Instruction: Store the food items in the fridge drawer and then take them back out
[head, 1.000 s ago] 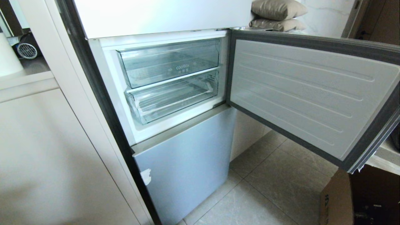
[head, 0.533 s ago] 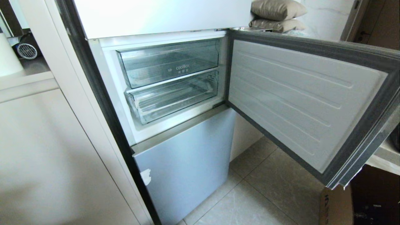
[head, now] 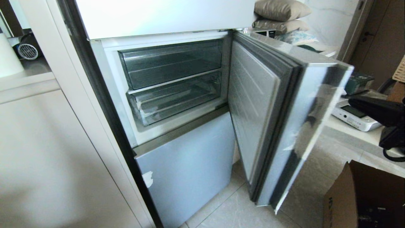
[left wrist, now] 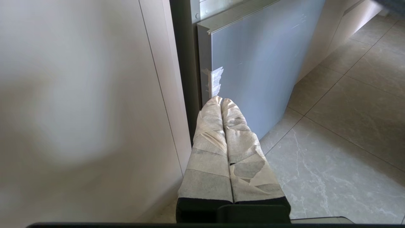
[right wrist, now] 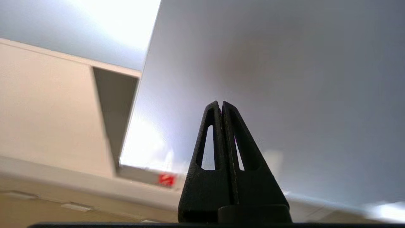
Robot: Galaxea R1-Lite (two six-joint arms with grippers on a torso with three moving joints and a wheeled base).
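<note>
**Fridge compartment with its door half swung, both grippers empty**

The fridge point(head: 164, 19) fills the middle of the head view, its middle compartment open. The compartment door point(head: 253, 104) stands partly swung, hinged on the right side of the opening, its ribbed inner liner facing the drawers and its grey outer face point(right wrist: 284, 79) turned toward the right gripper. Below the opening sits the closed lower door point(head: 186, 164), blue-grey, with a scrap of white tape point(left wrist: 215, 79) near its left edge. A pale cabinet panel point(head: 47, 164) runs along the fridge's left side, and grey floor tiles point(left wrist: 332, 152) lie beneath.

Inside the compartment an upper clear bin point(head: 171, 63) sits above the fridge drawer point(head: 177, 101), the wide, shallow clear drawer with a ribbed floor; it is pushed in and no red pieces show in it. The food items appear in no view.

The right gripper point(right wrist: 221, 103) is seen from its own wrist camera: its black fingers point(right wrist: 208, 133) are pressed together, holding nothing, their tips just before the door's outer face; whether they touch it cannot be told. The right gripper also shows at the right edge of the head view, beyond the door.

The left gripper point(left wrist: 220, 99) hangs low, its tape-wrapped fingers point(left wrist: 208, 152) together and empty, the tips pointing at the lower door's left edge just under the tape scrap.

A cardboard box point(head: 354, 196) stands on the floor at lower right, in front of a counter point(head: 364, 139).
</note>
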